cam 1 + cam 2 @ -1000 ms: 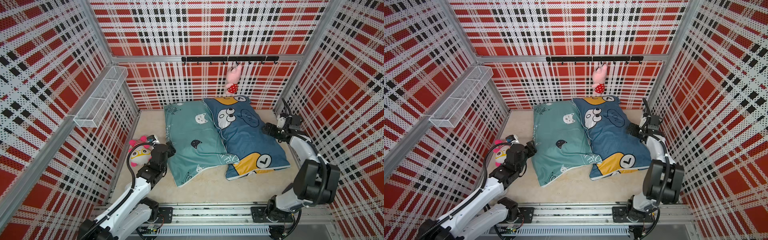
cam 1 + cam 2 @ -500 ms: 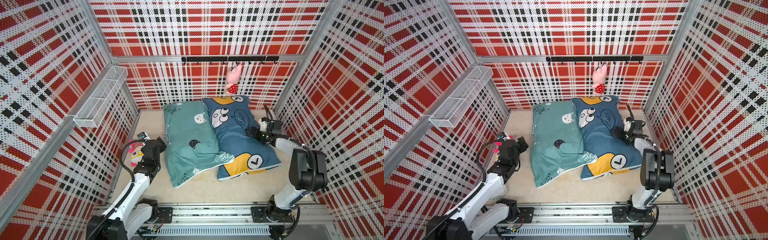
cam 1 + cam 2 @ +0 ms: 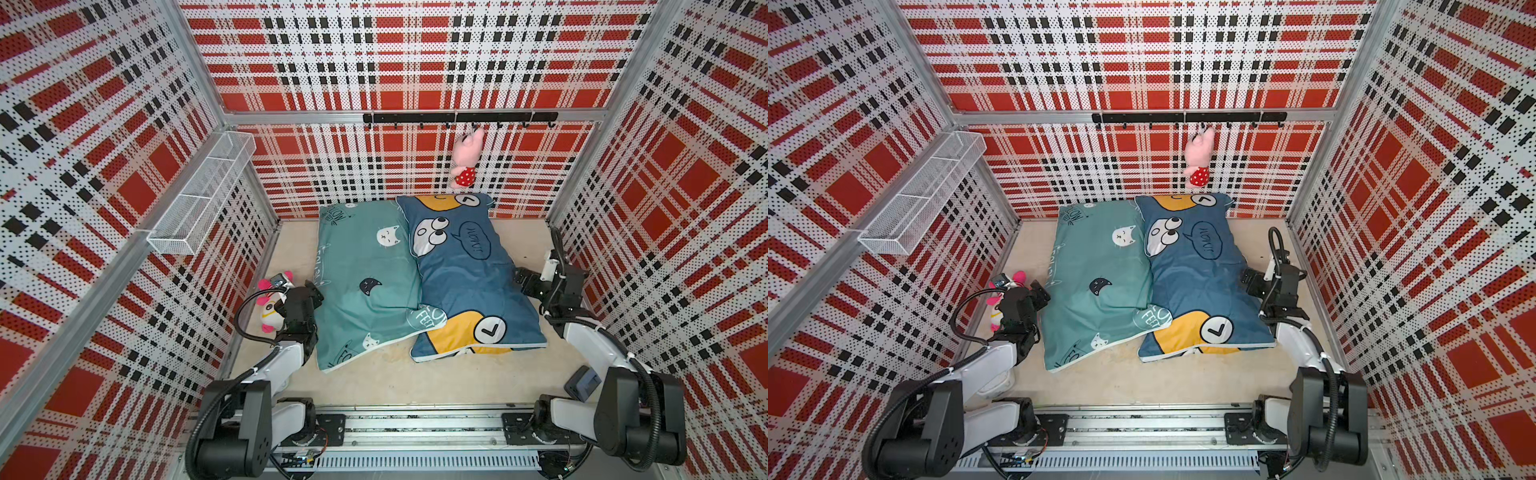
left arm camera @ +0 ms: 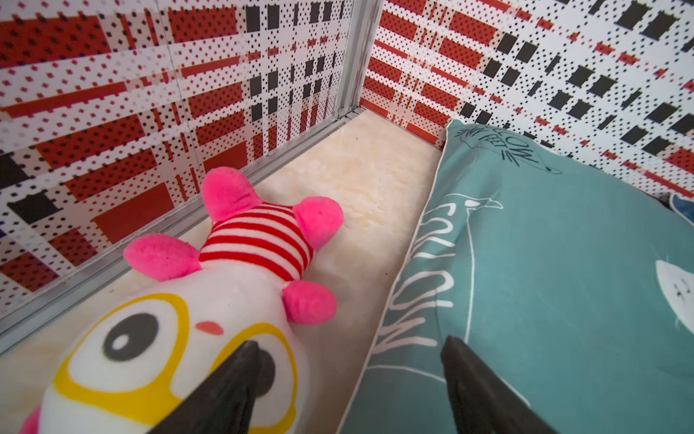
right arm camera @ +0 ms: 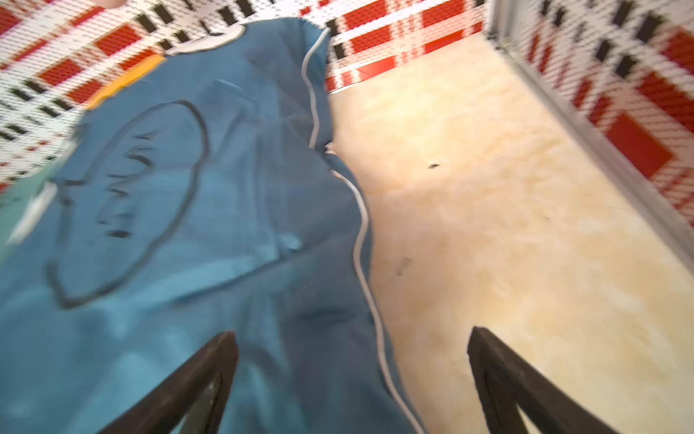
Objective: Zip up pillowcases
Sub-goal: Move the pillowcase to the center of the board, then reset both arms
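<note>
**Here, both end effectors wait open at the pillows' outer edges**

The teal pillowcase (image 3: 365, 282) and the blue pillowcase (image 3: 469, 286) lie side by side on the tabletop (image 3: 386, 378). Their inner long edges touch and their far ends reach the back wall (image 3: 332, 174). At the near inner corner, a teal flap lies over the blue fabric.

The left end effector (image 4: 349, 342) sits at the teal pillow's outer piped edge. Its fingers are spread wide and hold nothing. In the wrist view, one finger (image 4: 233, 379) shows in front of the plush toy (image 4: 225, 282) and the other in front of the teal fabric. A narrow strip of bare tabletop runs between toy and pillow.

The right end effector (image 5: 352, 331) is spread wide and empty over the blue pillow's white-piped outer edge. Open tabletop lies between that edge and the side wall (image 5: 638, 124). In both top views, a bare band of tabletop lies in front of the pillows' near ends.
</note>
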### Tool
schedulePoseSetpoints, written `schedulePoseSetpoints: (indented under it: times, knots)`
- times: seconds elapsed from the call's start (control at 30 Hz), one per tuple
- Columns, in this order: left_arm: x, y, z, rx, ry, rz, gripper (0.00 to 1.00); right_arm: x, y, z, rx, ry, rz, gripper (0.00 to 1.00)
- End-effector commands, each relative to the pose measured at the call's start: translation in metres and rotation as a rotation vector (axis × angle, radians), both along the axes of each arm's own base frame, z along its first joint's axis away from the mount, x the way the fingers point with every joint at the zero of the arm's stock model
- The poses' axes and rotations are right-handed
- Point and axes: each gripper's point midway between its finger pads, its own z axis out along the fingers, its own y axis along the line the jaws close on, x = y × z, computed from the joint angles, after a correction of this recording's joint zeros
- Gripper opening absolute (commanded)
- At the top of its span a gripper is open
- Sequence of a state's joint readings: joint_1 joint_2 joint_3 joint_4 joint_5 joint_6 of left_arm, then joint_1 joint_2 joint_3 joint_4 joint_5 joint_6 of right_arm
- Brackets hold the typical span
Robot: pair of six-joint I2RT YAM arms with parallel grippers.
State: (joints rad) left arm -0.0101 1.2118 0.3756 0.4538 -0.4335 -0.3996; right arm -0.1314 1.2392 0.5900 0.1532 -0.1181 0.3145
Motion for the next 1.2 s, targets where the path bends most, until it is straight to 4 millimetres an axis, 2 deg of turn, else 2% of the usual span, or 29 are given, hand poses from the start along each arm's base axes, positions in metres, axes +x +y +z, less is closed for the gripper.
schedulePoseSetpoints:
  times: [0.0,0.23,0.4,0.5,0.6,0.67,0.73,0.77,0.87,0.97,1.17]
  knots:
    - [0.017,0.004,0.035,0.077,-0.116,-0.008,0.81,0.003,-0.028,0.013,-0.131,-0.133,-0.129,1.00]
    - [0.020,0.005,0.024,0.170,-0.180,-0.026,0.83,0.006,-0.031,0.000,-0.185,-0.183,-0.149,1.00]
    - [0.029,-0.004,0.028,0.232,-0.198,-0.074,0.85,0.006,-0.027,-0.004,-0.232,-0.264,-0.156,1.00]
    - [0.027,-0.004,0.028,0.250,-0.228,-0.081,0.86,0.010,-0.017,-0.007,-0.253,-0.308,-0.143,1.00]
    - [0.028,-0.016,0.025,0.291,-0.223,-0.116,0.87,0.013,0.000,-0.012,-0.325,-0.295,-0.109,1.00]
    - [0.022,-0.022,0.028,0.310,-0.254,-0.118,0.88,0.006,0.009,-0.015,-0.354,-0.357,-0.078,1.00]
    - [0.014,-0.016,0.022,0.291,-0.262,-0.113,0.88,-0.003,0.003,-0.012,-0.331,-0.372,-0.117,1.00]
    - [0.010,-0.015,0.027,0.298,-0.305,-0.106,0.89,-0.005,0.001,-0.011,-0.322,-0.383,-0.124,1.00]
    - [0.012,-0.015,0.022,0.297,-0.274,-0.103,0.90,-0.003,-0.001,-0.013,-0.319,-0.369,-0.136,1.00]
    - [0.011,-0.017,0.027,0.299,-0.301,-0.106,0.92,-0.002,-0.001,-0.012,-0.324,-0.375,-0.132,1.00]
    - [0.011,-0.016,0.027,0.299,-0.302,-0.103,0.99,0.003,0.002,-0.013,-0.334,-0.359,-0.116,1.00]
